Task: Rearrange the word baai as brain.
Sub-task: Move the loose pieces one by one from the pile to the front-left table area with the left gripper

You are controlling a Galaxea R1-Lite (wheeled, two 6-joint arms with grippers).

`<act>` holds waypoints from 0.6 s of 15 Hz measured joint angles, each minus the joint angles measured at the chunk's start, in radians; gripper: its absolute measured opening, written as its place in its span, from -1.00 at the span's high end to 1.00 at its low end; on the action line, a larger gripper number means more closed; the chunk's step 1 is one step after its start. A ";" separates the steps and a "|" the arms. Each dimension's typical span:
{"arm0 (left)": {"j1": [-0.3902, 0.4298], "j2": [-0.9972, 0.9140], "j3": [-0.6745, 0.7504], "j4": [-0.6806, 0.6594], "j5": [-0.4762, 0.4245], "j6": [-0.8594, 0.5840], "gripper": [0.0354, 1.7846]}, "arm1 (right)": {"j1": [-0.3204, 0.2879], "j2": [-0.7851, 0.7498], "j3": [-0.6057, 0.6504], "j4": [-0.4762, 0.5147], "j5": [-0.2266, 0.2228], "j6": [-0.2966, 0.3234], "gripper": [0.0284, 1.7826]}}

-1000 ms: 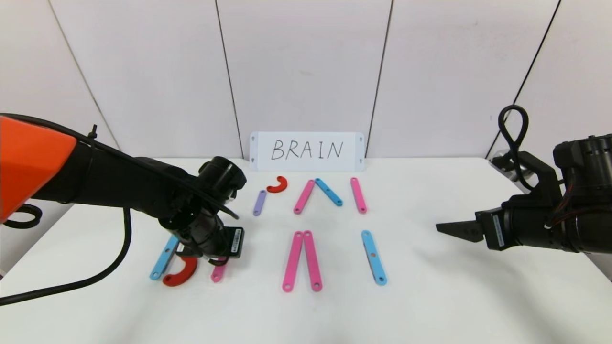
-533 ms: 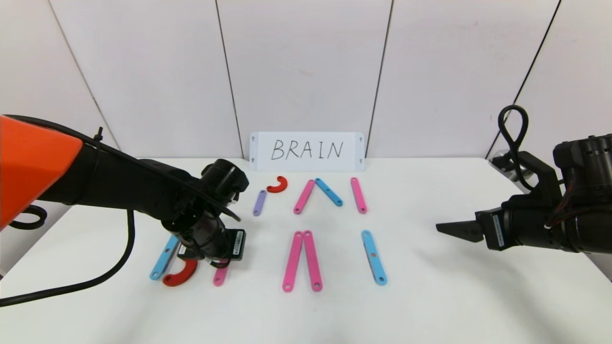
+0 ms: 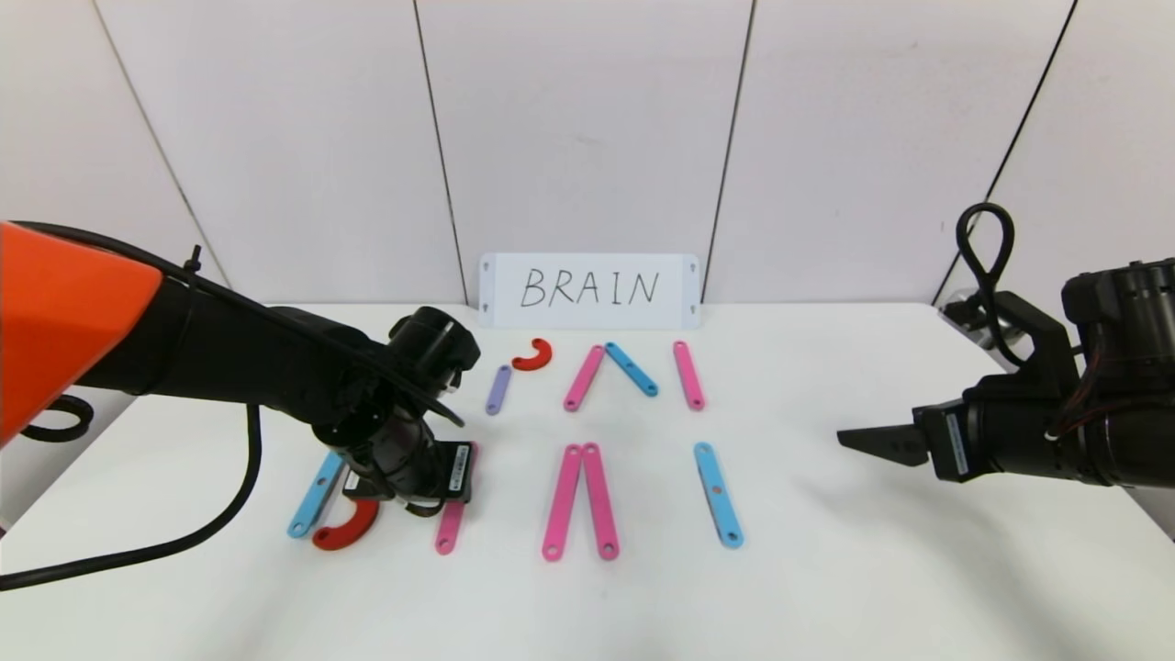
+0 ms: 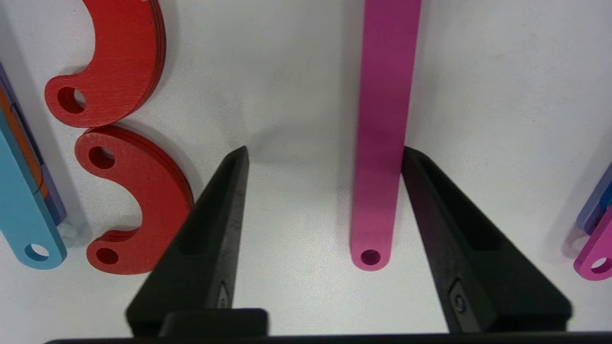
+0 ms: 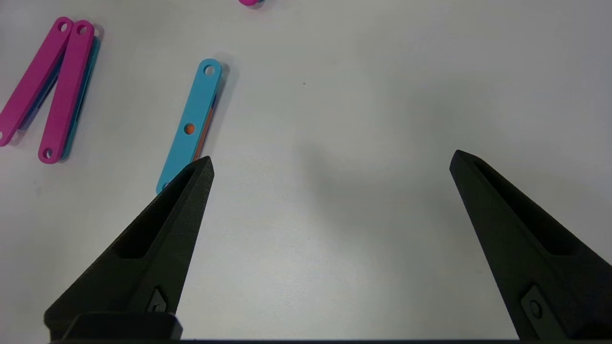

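The letters lie as flat holed pieces on the white table (image 3: 826, 569). At the front left are a blue bar (image 3: 315, 496), red curves (image 3: 347, 531) and a pink bar (image 3: 450, 528). My left gripper (image 3: 415, 491) is low over them. In the left wrist view it (image 4: 325, 150) is open, and the pink bar (image 4: 385, 143) lies between the fingers, against one finger (image 4: 430, 191). Two red curves (image 4: 143, 191) and the blue bar (image 4: 24, 210) lie beside the other finger. My right gripper (image 3: 849, 439) hovers open and empty at the right, also in its wrist view (image 5: 330, 160).
The white BRAIN card (image 3: 589, 290) stands at the back. Before it lie a purple bar (image 3: 498, 389), a red curve (image 3: 532, 354), a pink bar (image 3: 584, 377), a blue bar (image 3: 631, 368) and another pink bar (image 3: 688, 375). Two pink bars (image 3: 580, 500) and a blue bar (image 3: 717, 494) lie in front.
My left gripper has shifted a little to the right, and the pink bar under it has slid right, away from the red curves. The right arm has not moved.
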 joint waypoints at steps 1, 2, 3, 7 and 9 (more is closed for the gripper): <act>-0.003 0.000 -0.001 0.000 0.000 0.000 -0.49 | 0.000 0.000 0.001 0.000 0.000 0.000 -0.94; -0.005 0.000 -0.001 0.000 0.000 0.000 -0.63 | 0.000 0.000 0.001 0.000 0.000 0.000 -0.94; -0.009 0.000 -0.001 0.000 0.000 0.000 -0.76 | 0.000 0.000 0.001 0.000 0.000 0.000 -0.94; -0.020 0.000 -0.007 -0.001 0.000 0.001 -0.95 | 0.000 -0.001 0.001 -0.001 0.000 0.000 -0.94; -0.024 -0.002 -0.013 -0.001 0.002 0.001 -0.95 | 0.000 -0.001 0.001 0.000 0.000 0.000 -0.94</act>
